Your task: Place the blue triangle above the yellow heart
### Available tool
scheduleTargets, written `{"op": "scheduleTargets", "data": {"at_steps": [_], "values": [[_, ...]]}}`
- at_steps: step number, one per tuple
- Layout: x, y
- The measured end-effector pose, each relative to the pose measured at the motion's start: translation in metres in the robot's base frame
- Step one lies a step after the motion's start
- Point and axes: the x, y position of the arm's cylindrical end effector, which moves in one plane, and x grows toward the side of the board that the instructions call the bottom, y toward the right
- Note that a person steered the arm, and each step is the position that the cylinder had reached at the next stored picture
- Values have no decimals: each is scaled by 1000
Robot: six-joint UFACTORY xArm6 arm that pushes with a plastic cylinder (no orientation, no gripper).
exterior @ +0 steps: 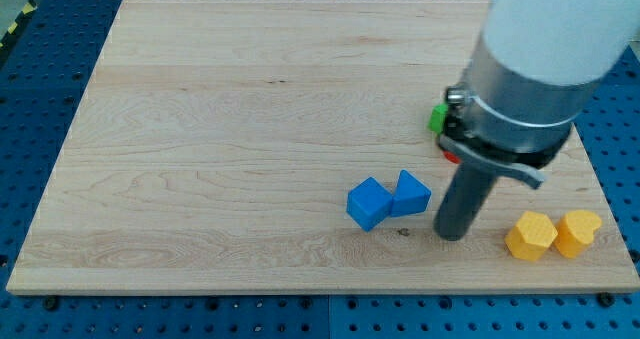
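Note:
Two blue blocks sit below the board's middle, touching. The right one (411, 193) looks like the blue triangle and the left one (368, 202) like a cube. Two yellow blocks lie at the view's bottom right, touching: a hexagon-like one (530, 236) and, to its right, what looks like the yellow heart (577, 231). My tip (453, 233) rests on the board just right of the blue triangle, between it and the yellow blocks, with a small gap to the triangle.
A green block (437, 117) and a red block (450, 155) show partly behind the arm at the view's right. The arm's wide grey body (525, 89) hides the board's upper right. The wooden board (220, 129) ends close to the yellow blocks.

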Motion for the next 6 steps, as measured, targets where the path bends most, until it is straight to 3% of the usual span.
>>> {"op": "scheduleTargets", "data": {"at_steps": [1, 3, 6], "values": [[-13, -46], [-60, -56], [-64, 73]]}}
